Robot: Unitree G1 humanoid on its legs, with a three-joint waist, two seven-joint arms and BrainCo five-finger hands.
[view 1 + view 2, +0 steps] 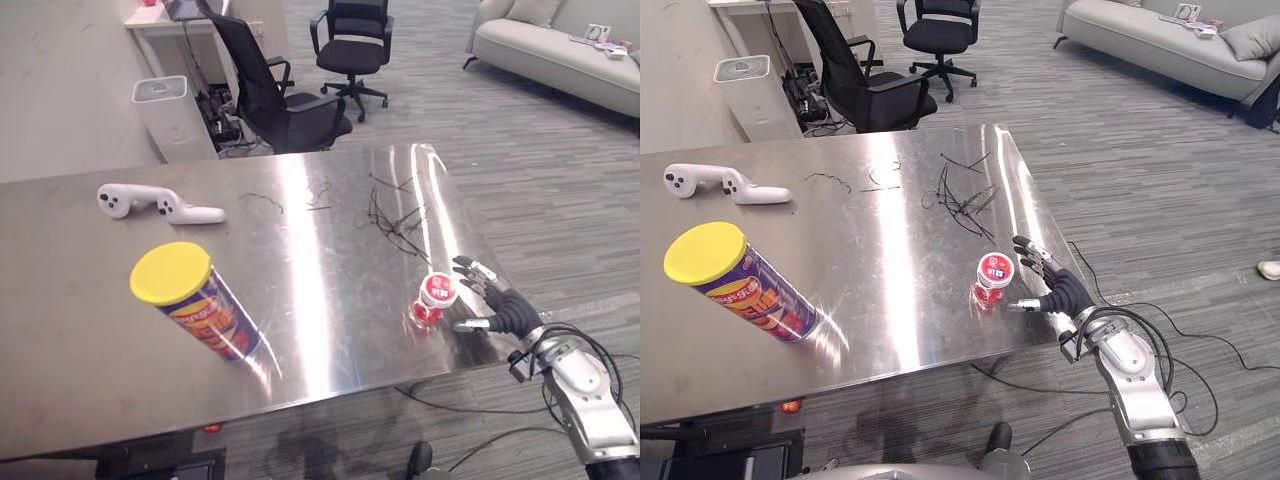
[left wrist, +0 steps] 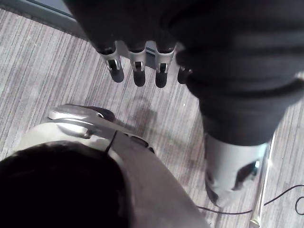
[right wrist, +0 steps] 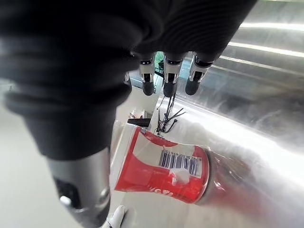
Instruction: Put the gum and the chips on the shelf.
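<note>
A small red gum tub [image 1: 435, 298] with a white-rimmed lid stands upright near the right edge of the steel table [image 1: 300, 300]. My right hand [image 1: 500, 305] is just to its right, fingers spread open, thumb [image 3: 80, 190] and fingers still short of the tub [image 3: 161, 166]. A tall chips can [image 1: 195, 300] with a yellow lid stands upright on the table's front left. My left hand [image 2: 142, 66] hangs below the table over the carpet, fingers straight and holding nothing.
A white game controller [image 1: 155, 202] lies at the table's back left. Thin black wires [image 1: 395, 225] are scattered behind the gum. Beyond the table stand two black office chairs [image 1: 285, 100], a white bin [image 1: 170, 115] and a grey sofa [image 1: 560, 50].
</note>
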